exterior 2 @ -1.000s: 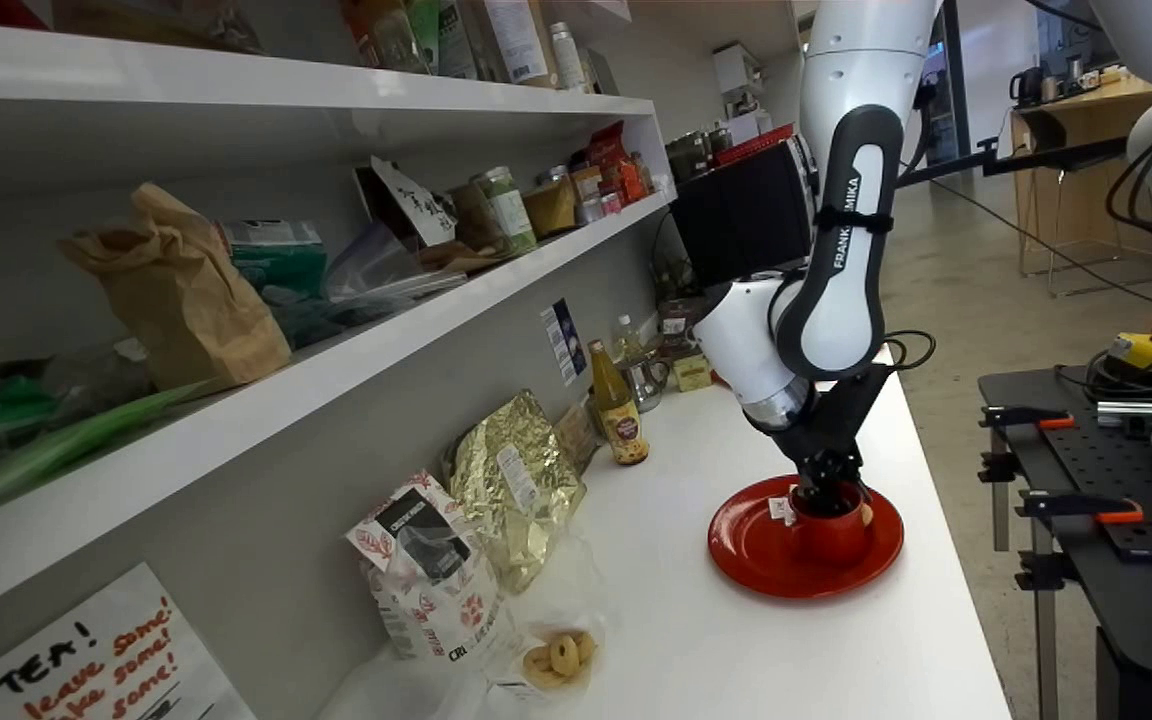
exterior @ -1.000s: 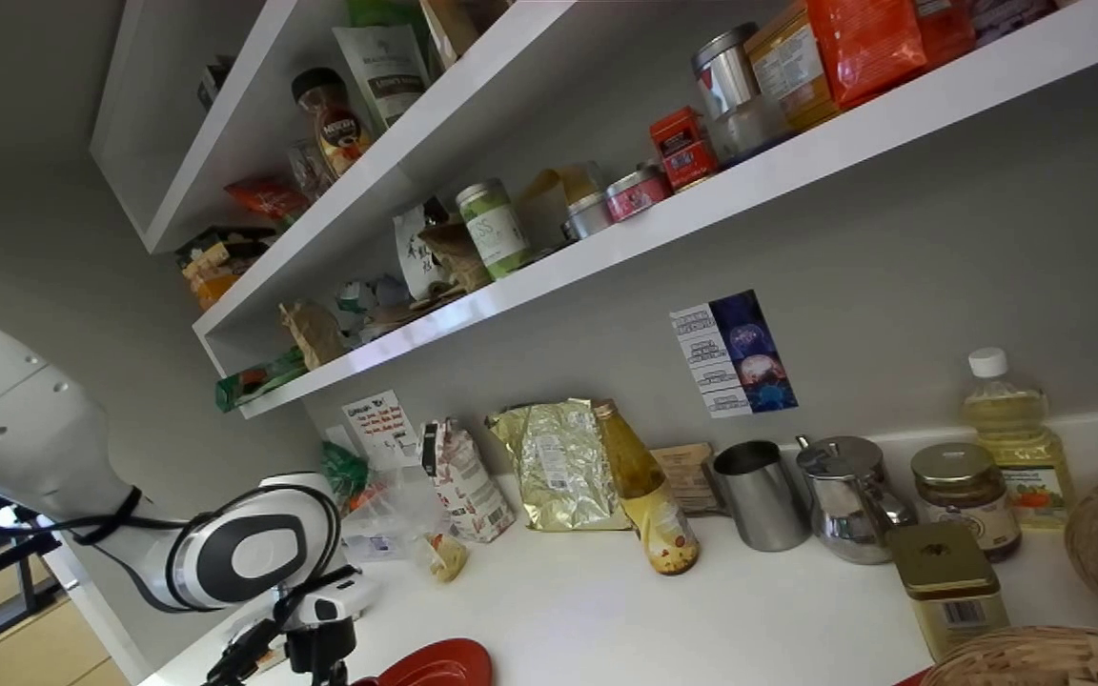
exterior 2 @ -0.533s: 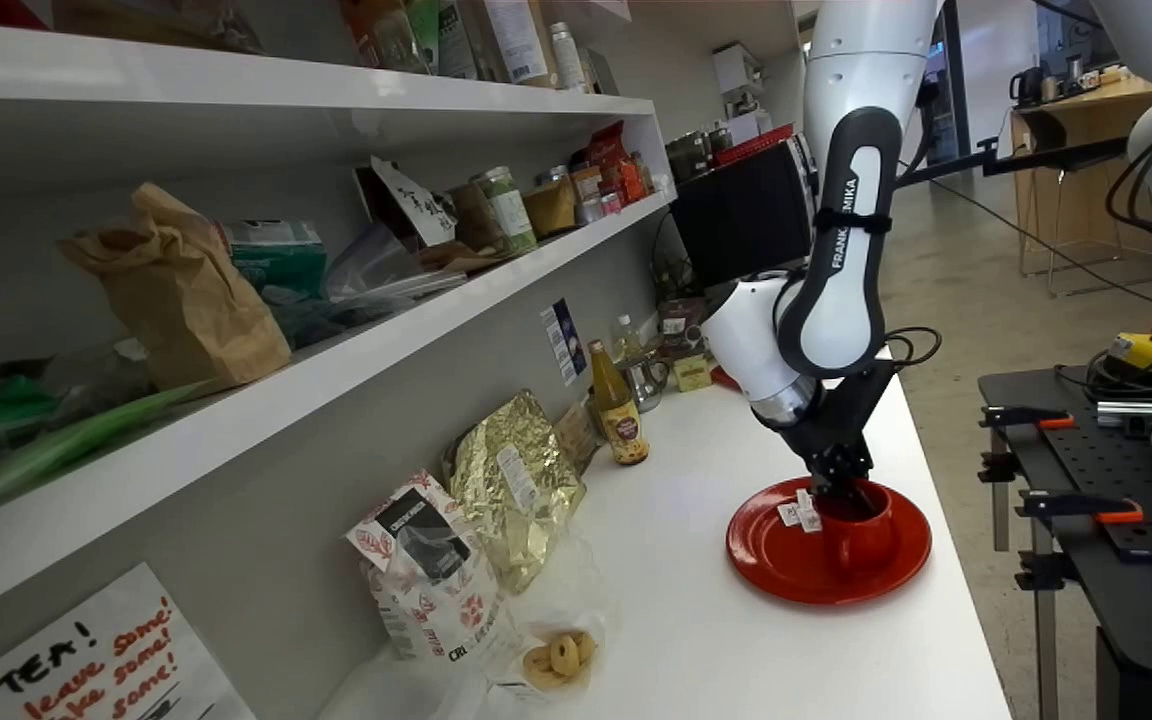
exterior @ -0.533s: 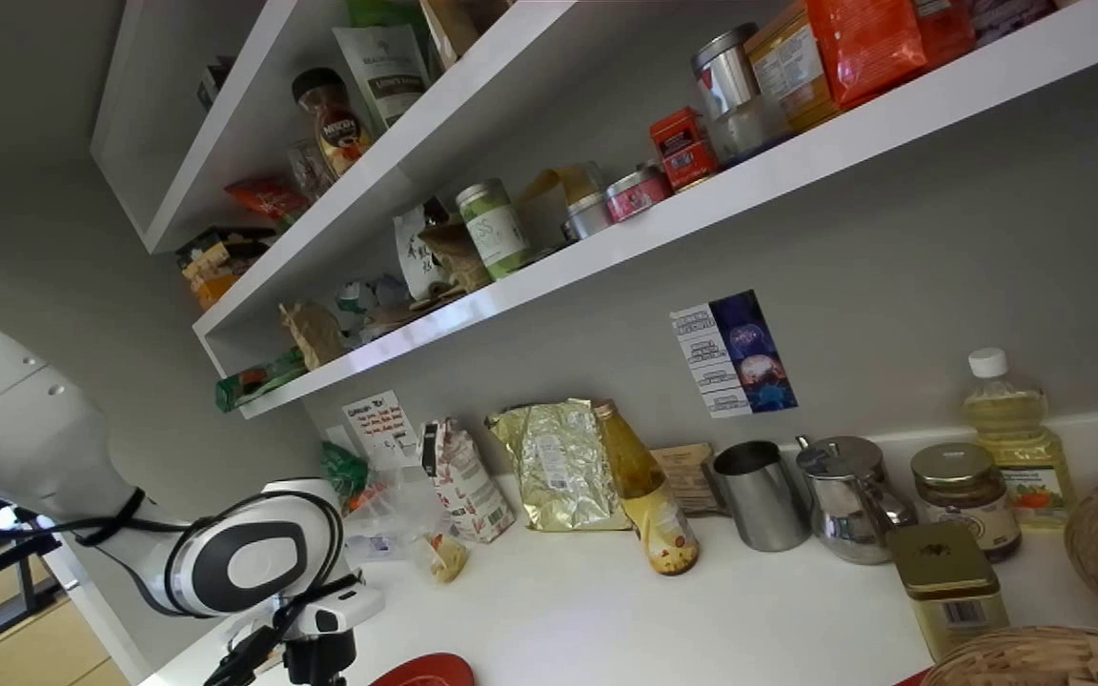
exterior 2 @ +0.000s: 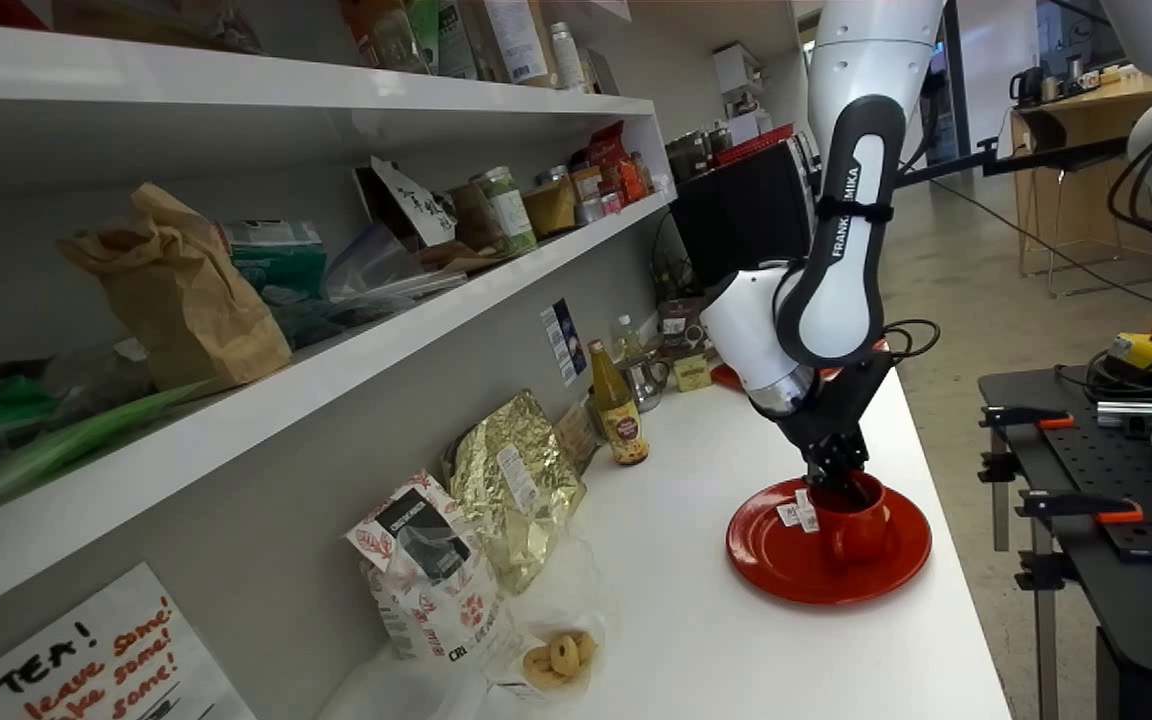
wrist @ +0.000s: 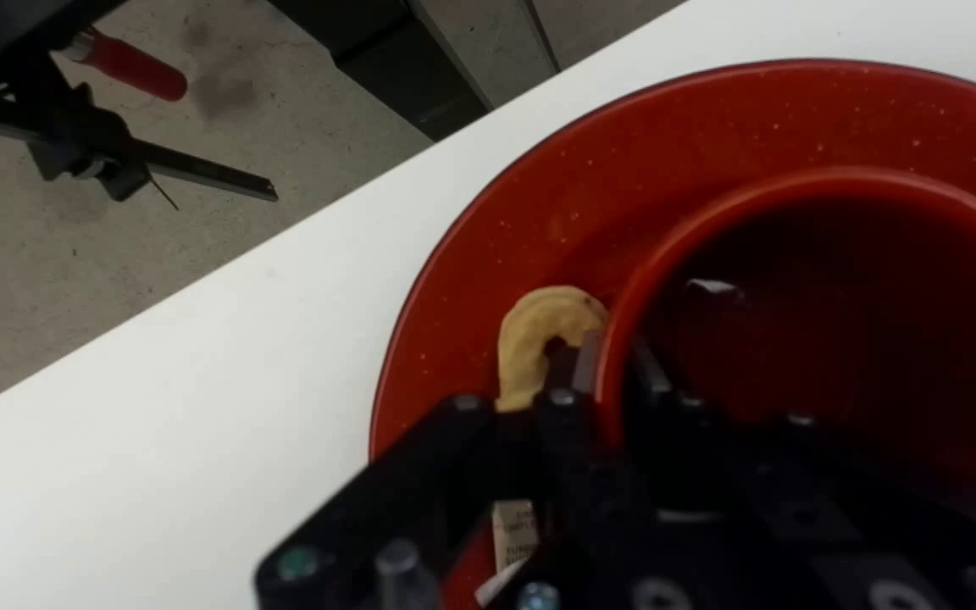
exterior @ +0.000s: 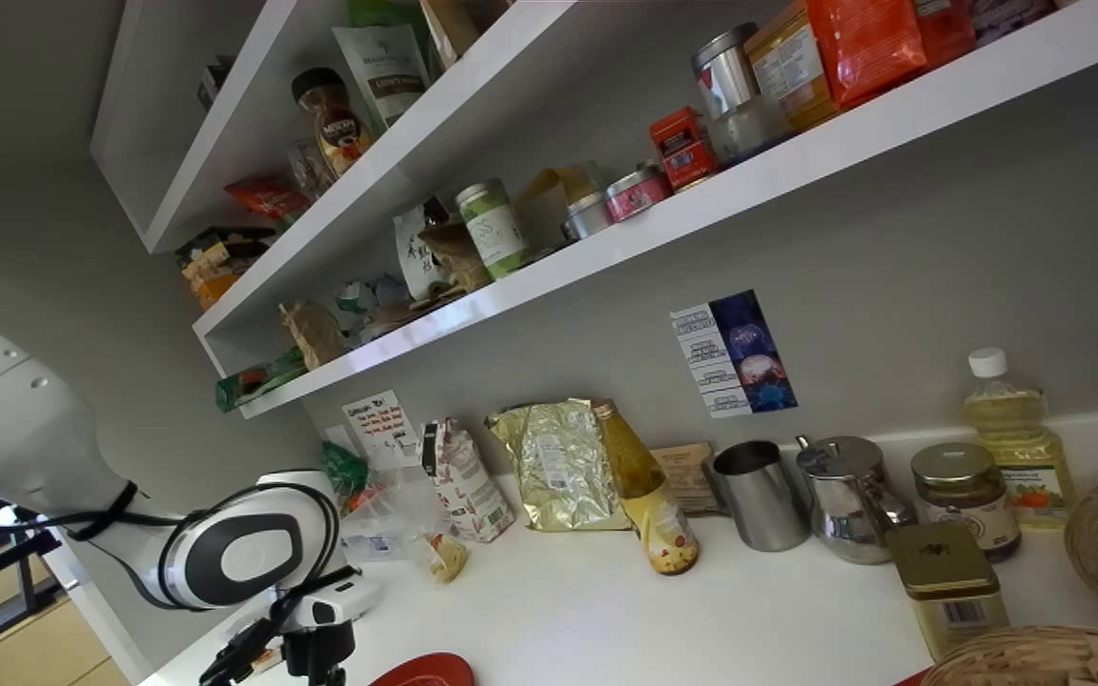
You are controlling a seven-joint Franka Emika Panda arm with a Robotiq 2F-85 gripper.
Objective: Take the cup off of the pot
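Note:
A red cup (exterior 2: 856, 530) stands over a red plate (exterior 2: 771, 572) on the white counter. It appears upright, slightly raised or just resting; its base is hard to make out. In the wrist view the cup (wrist: 827, 339) fills the right side, over the plate (wrist: 488, 254). My gripper (wrist: 619, 373) is shut on the cup's wall, one finger outside and one inside. In an exterior view the gripper (exterior 2: 841, 485) reaches down into the cup's rim. A steel teapot (exterior: 849, 505) stands far off by the wall; no cup is on it.
On the plate lie a pale ring-shaped biscuit (wrist: 526, 347) and white paper packets (exterior 2: 798, 512). A yellow bottle (exterior 2: 619, 405), a gold foil bag (exterior 2: 516, 480) and a white-red bag (exterior 2: 436, 570) line the wall. A shelf (exterior 2: 536, 250) overhangs the counter. The counter's edge (exterior 2: 946, 530) is near.
The plate and cup first shifted right and nearer in an exterior view. Since then the plate has stayed still, while the gripper and cup have risen slightly and moved a little left.

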